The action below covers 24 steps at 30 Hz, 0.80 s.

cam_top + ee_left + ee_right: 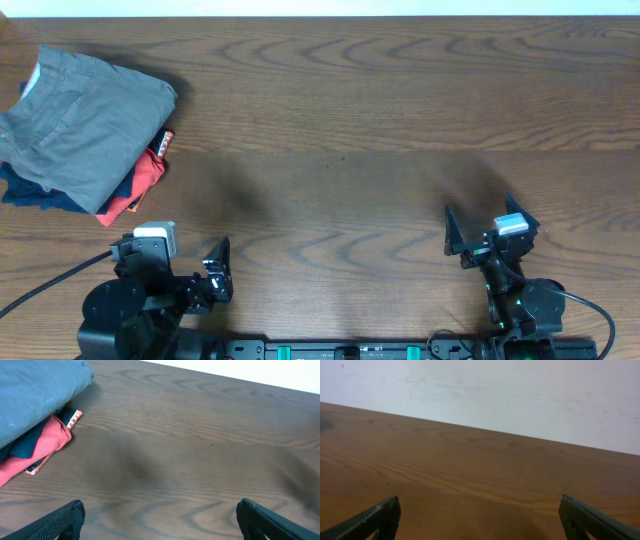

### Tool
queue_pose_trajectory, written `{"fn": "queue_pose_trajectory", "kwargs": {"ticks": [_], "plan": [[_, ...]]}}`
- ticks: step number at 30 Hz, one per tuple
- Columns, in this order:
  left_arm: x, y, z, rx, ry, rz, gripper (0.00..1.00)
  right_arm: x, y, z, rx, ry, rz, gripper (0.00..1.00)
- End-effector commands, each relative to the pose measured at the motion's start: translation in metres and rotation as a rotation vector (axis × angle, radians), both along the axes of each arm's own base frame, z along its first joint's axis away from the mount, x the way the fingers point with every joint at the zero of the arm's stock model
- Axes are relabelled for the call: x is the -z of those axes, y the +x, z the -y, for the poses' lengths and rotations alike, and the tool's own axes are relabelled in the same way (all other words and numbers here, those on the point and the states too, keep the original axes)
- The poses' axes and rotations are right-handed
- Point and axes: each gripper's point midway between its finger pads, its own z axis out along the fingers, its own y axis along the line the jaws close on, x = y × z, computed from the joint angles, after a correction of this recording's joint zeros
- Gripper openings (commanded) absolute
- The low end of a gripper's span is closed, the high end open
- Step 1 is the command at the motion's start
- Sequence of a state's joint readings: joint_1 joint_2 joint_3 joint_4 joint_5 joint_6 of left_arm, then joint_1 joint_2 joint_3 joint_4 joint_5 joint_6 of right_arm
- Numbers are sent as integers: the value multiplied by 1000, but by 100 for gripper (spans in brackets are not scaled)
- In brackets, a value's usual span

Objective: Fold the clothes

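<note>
Three folded garments are stacked at the far left of the counter (pixel 350 110). The grey shorts (pixel 85 125) lie on top and cover most of a dark navy garment (pixel 40 197) and a red-orange garment (pixel 140 185), so only the near edges of those two show. The frame cuts the pile at its left side, and the left wrist view catches only its near right corner.

At the near left, the left arm is raised. Its left end effector (pixel 218 272) has its fingers spread wide on nothing, well apart from the pile. In the overhead view its lower finger is hard to make out against the arm.

At the near right, the right end effector (pixel 487 225) points toward the far edge with its fingers also spread and empty. Its wrist camera shows only bare counter and a pale wall (pixel 495 395).
</note>
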State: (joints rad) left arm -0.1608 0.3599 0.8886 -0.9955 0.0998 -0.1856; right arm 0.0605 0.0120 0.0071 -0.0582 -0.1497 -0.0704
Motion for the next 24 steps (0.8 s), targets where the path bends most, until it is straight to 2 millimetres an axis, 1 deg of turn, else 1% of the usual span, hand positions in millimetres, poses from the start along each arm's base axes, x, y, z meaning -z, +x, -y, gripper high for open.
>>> {"fn": "queue_pose_trajectory", "kwargs": {"ticks": [1,4,6,10,12,16,20,24], "plan": [[6,-4,-9,-33,39,-15,98,0,-2,-8,-37,-12,6,99],[12,-6,-22,-107,58,-22,98,0,-2,-8,-37,-12,6,99],[20,-7,-31,-159,70,-28,98,0,-2,-8,-37,-12,6,99],[51,-3,-44,-235,80,-26,98,0,-2,-8,-37,-12,6,99],[64,5,-46,-253,75,8,98,0,-2,-8,-37,-12,6,99],[84,24,-51,-284,60,107,98,0,-2,-8,-37,-12,6,99],[96,41,-55,-299,53,196,98,0,-2,-8,-37,-12,6,99],[102,59,-56,-302,46,265,98,0,-2,-8,-37,-12,6,99]]}}
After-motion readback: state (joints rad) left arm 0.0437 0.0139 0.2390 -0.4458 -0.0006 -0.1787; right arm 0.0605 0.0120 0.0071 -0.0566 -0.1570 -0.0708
